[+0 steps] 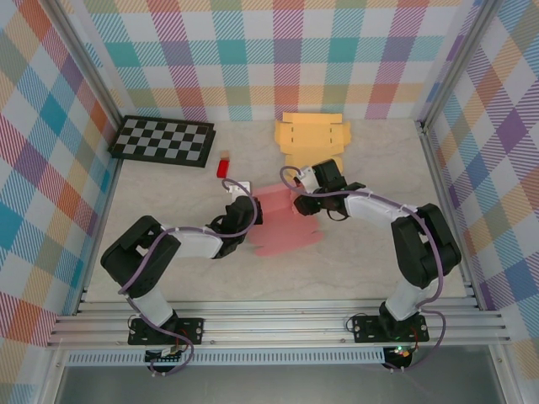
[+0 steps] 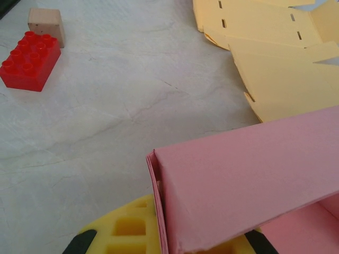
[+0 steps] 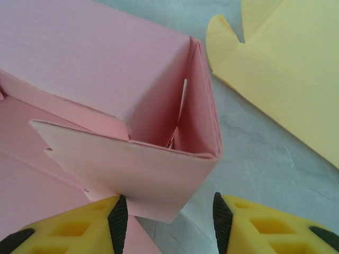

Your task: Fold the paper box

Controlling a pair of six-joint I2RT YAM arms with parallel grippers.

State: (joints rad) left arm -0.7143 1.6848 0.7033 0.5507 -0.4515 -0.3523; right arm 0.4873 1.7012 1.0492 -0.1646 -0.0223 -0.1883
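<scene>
**A:** Status on the fold?

**B:** The pink paper box (image 1: 282,220) sits mid-worktop (image 1: 362,252), between the two arms. It's partly up. My read: under half done.

**A:** What's formed?

**B:** One long wall stands, and a side flap is turned in to meet it at a corner. That corner looks loose and not tucked. The rest of the sheet lies flat toward the near edge, so the other walls and the locking tabs are left to do, as far as I can tell.

**A:** And the yellow sheet (image 1: 313,135)?

**B:** Flat and unfolded, just behind the box. Probably not this job. The checkerboard (image 1: 162,140) is far left, well apart.

**A:** Pincers?

**B:** The left pincer (image 2: 164,235) is closed tight, pinching the end of the standing wall. The right pincer (image 3: 167,222) is partway open at the corner. The flap's lower tip sits in the gap, with one finger against it and the other clear, so there's no hold there.

**A:** Small stuff?

**B:** A red brick (image 2: 29,62) with a wooden block (image 2: 46,24) just beside it, left of the box. Neither is in the way.
</scene>
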